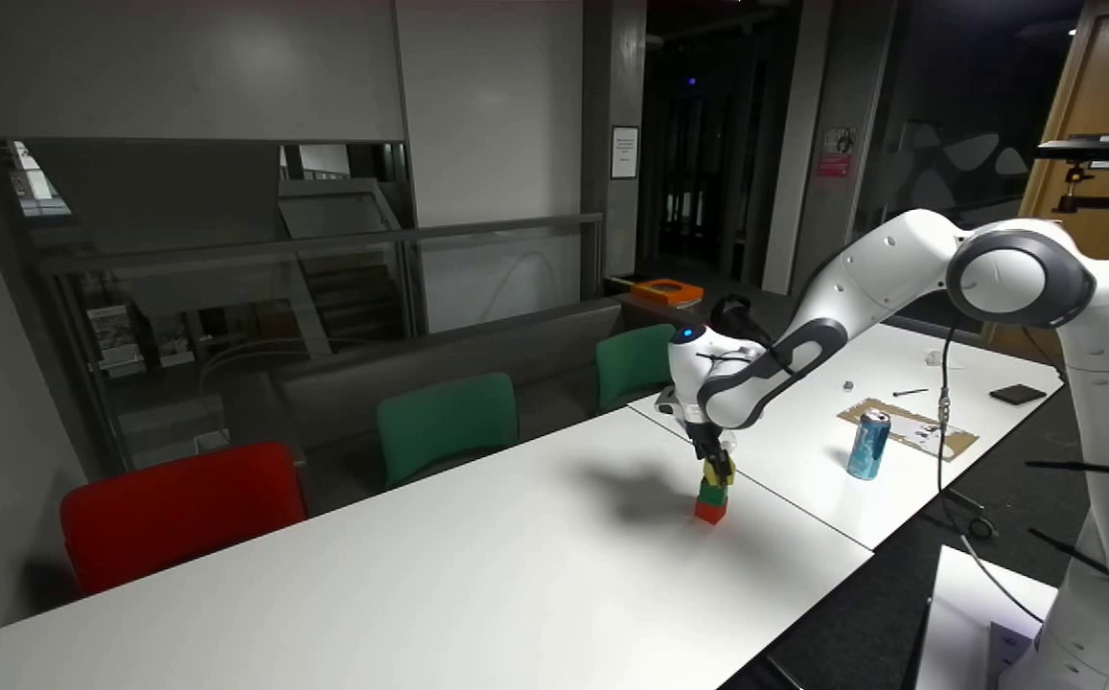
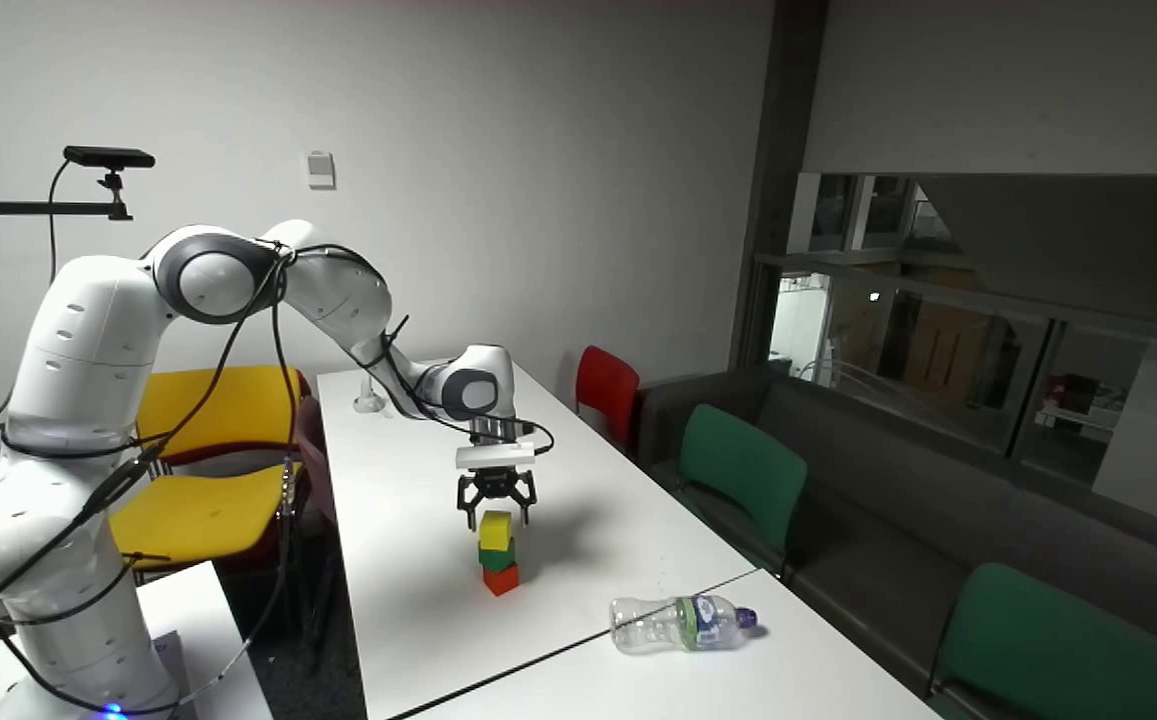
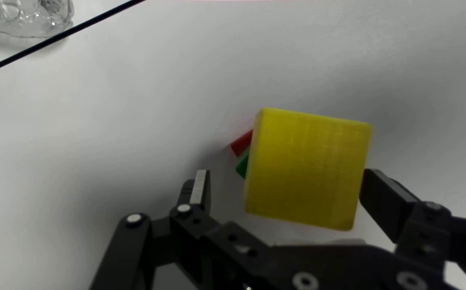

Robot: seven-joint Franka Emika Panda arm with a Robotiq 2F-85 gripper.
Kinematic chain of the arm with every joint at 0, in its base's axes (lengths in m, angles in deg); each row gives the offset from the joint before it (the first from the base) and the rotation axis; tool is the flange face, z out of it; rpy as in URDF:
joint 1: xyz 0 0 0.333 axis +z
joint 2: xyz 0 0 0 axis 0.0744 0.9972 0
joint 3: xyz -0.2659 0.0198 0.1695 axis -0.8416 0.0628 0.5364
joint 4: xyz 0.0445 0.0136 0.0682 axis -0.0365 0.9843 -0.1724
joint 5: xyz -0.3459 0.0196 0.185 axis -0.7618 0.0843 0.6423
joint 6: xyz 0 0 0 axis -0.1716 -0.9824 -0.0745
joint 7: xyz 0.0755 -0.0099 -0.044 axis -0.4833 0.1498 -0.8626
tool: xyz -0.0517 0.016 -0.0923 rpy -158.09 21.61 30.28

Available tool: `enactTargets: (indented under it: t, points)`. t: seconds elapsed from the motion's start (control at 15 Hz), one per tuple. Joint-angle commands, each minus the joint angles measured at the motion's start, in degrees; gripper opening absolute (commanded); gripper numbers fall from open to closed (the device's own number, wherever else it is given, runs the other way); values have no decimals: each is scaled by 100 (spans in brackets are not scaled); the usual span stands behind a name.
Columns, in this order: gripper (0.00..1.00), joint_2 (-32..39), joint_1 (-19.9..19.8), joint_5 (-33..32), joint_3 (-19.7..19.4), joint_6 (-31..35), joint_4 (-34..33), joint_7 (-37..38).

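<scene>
The long white table (image 1: 439, 575) runs beneath my arm (image 1: 889, 264). A clear bottle (image 2: 683, 625) lies on its side by the table's dark seam (image 3: 59, 38). My gripper (image 2: 498, 521) has its fingers parted on either side of the yellow block (image 3: 307, 169) — a plain gap at one, the other so near that I can't tell whether it touches. That block tops a stack: green block (image 2: 497, 557) in the middle, red block (image 2: 501, 580) on the tabletop.

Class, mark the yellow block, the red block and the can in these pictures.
Yellow block (image 3: 308, 170), in the wrist view: its top face.
Red block (image 2: 502, 580), in an exterior view: its side.
Can (image 1: 868, 447), in an exterior view: its side wall.
</scene>
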Motion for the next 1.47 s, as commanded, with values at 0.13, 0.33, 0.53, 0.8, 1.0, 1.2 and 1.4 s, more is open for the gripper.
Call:
enactTargets:
  t: [0.13, 0.33, 0.53, 0.8, 1.0, 1.2, 1.4]
  points:
    - [100, -728, -161, -28, -174, 444, 606, -105]
    - [100, -1486, -306, 88, -295, 1066, 1288, -110]
    - [100, -2339, -533, 676, -392, 1878, 2100, -341]
    - [100, -3509, -509, 1724, -832, 2926, 3234, -1134]
    - [100, -4474, -15, 2640, -1520, 3430, 4053, -2016]
    - [100, -5431, 536, 2950, -2231, 3706, 4762, -2278]
    - [100, -5891, 1196, 3563, -2994, 3330, 4492, -2438]
